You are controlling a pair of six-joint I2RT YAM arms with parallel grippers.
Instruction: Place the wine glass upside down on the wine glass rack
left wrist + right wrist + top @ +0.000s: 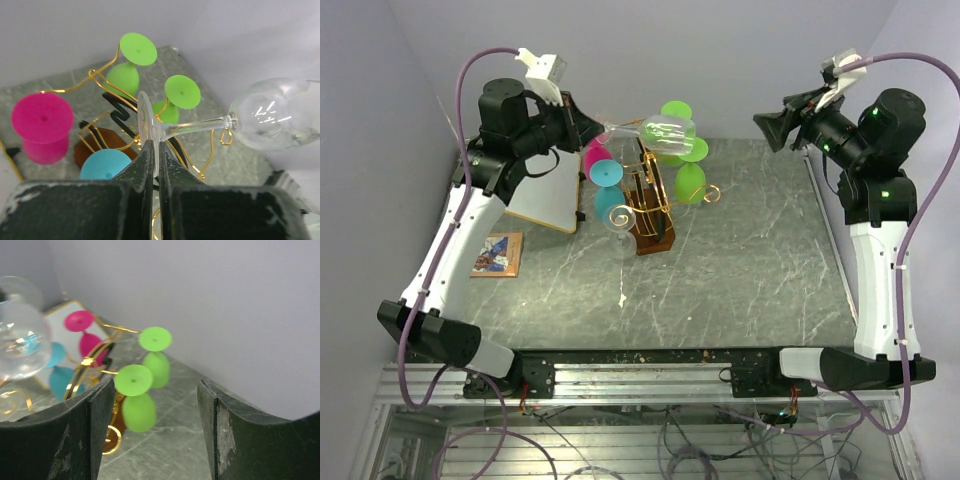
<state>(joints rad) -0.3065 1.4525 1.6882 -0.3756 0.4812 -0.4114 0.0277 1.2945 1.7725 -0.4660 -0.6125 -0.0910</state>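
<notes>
Grey marbled table (750, 260) and pale walls fill the top view. The gold wine glass rack (645, 205) stands mid-table, well apart from the raised right gripper (767, 125).

Left wrist view: the left gripper (155, 150) is clamped on the foot of the clear wine glass (270, 120), which lies sideways above the rack's foot-up green glasses (137, 50), pink glass (42, 127) and blue glass (105, 165).

Right wrist view: its jaws are spread wide and hold nothing.

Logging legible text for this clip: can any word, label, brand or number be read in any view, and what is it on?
No text can be read in any view.
Small card beside the left arm: a colourful print, too small and blurred to tell whether it bears words.
On the wine glass rack, the clear wine glass and the coloured glasses, no lettering shows.
</notes>
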